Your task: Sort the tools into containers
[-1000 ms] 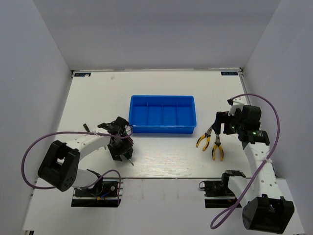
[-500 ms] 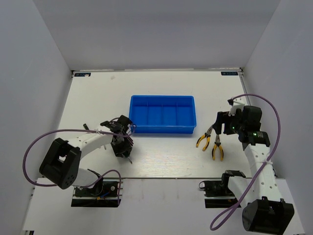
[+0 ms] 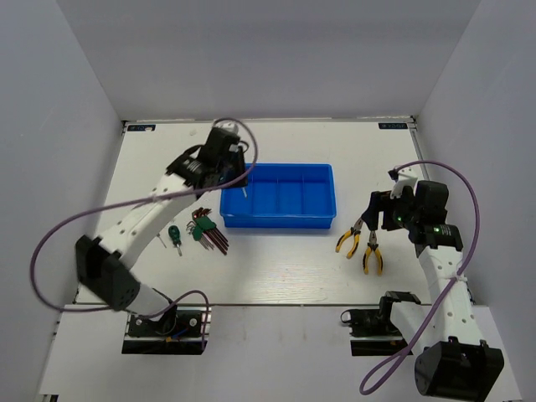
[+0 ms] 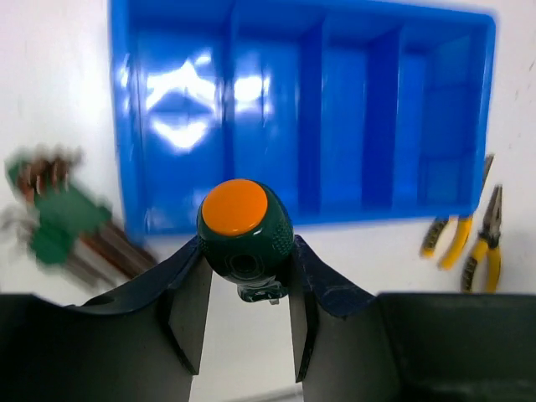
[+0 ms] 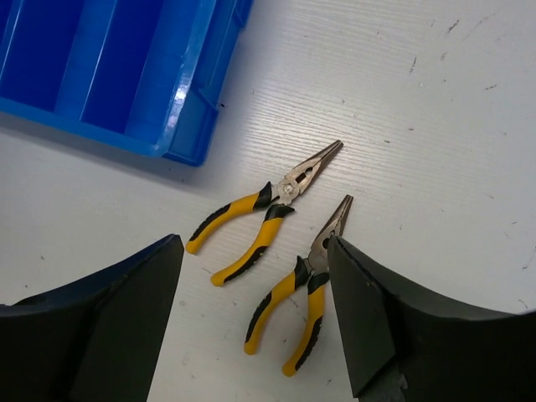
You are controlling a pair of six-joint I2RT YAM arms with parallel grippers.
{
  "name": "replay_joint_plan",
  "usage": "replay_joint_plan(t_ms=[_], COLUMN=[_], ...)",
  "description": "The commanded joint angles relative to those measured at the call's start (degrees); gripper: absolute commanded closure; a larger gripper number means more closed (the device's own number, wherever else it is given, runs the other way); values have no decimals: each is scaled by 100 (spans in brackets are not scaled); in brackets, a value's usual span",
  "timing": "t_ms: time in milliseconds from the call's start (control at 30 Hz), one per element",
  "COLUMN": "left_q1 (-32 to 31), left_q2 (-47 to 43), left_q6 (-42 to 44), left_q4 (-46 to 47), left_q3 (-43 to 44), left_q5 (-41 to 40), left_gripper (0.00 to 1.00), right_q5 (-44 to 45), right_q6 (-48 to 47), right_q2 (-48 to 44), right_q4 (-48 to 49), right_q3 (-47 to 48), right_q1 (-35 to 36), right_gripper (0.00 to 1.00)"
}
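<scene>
Green-handled, the screwdriver (image 4: 244, 222) is off the table. A second ago the left gripper (image 3: 237, 172) sat low at 7 o'clock of the tray (image 3: 279, 165). Now it hangs over the tray's left end, clamped on the handle, likely ready to drop it. At 4 o'clock the right gripper (image 3: 381, 211) gapes wide above the pliers (image 3: 362, 243), touching nothing.

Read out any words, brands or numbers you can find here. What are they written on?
Nothing here can be read.
The left blue sticker at the far edge of the table: too small to read.
The right blue sticker: too small to read.
On the screwdriver, pliers and blue tray: no markings visible.
</scene>
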Motion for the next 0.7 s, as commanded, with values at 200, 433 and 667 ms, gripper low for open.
replay_joint_plan(t_ms=[200,433,667], left_q1=[-35,97,97], left_q2=[3112,3165,3034], left_q6=[2506,2401,2455], left_q4=[-69,249,355], left_q3=[2476,2301,1660], left_q5=[-1346,-1733,-1733], left_gripper=[100,100,96], right_q5=[-152,-143,-125], right_q6=[-148,-157,-165], right_q2=[27,9,-8], right_q4=[-48,-40,-74], right_q3=[193,193,193], right_q1=[-12,-12,-3], right_gripper=[23,23,22])
